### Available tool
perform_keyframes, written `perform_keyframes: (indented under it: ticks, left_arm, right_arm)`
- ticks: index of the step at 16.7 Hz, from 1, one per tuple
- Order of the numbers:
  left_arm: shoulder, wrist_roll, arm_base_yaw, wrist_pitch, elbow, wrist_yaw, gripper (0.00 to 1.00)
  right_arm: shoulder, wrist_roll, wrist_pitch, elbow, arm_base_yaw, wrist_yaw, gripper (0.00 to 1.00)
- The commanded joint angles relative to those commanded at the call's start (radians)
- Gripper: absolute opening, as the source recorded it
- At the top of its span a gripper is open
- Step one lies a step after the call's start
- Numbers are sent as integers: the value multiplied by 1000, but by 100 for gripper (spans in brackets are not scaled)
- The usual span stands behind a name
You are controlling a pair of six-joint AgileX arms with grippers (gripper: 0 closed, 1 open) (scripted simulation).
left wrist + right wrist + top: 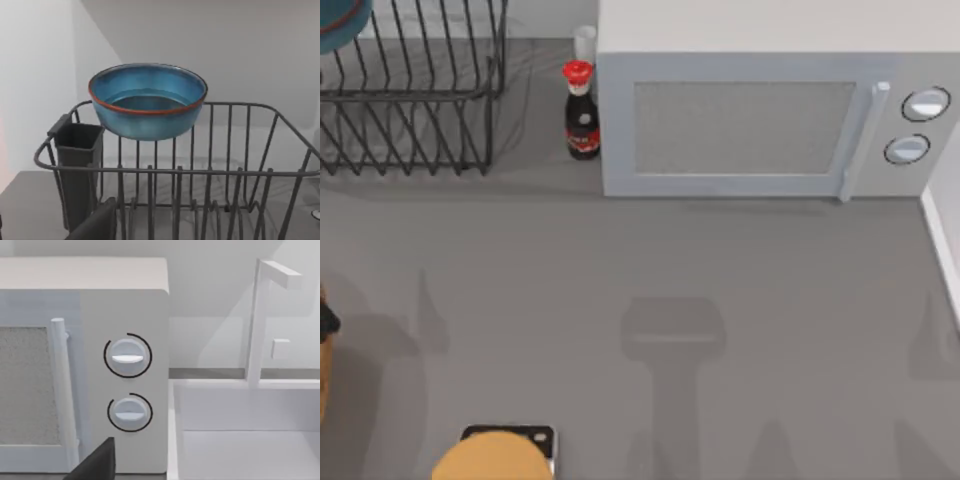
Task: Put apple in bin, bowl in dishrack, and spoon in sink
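Atop the dishrack (pixel 200 172) rim: bowl (pixel 147 100).

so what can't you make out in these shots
- Bowl: left wrist view, rack wires hide what its base touches.
- Bowl in top view: cut by the edge.
- Sink: right wrist view, floor cut off.
- Bottle: top view, label too small.

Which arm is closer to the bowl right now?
Left. Its wrist camera faces the bowl sitting on the dishrack at the table's far left. The right arm's camera faces the microwave and sink, on the right side.
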Motion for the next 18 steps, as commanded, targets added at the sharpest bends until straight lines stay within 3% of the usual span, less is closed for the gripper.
perform_keyframes:
  ticks: [4,12,15,18]
  left_arm:
    - [-130,13,-7,-92,-101,-9,100]
    - [-136,14,-8,-97,-106,-9,100]
    - [-136,14,-8,-97,-106,-9,100]
    - [-136,14,-8,-97,-106,-9,100]
  right_arm:
    - [0,0,0,0,0,0,100]
    - [20,-30,-16,13,-7,0,100]
    - [99,-153,-76,63,-35,0,100]
    - [226,-371,-174,144,-80,0,100]
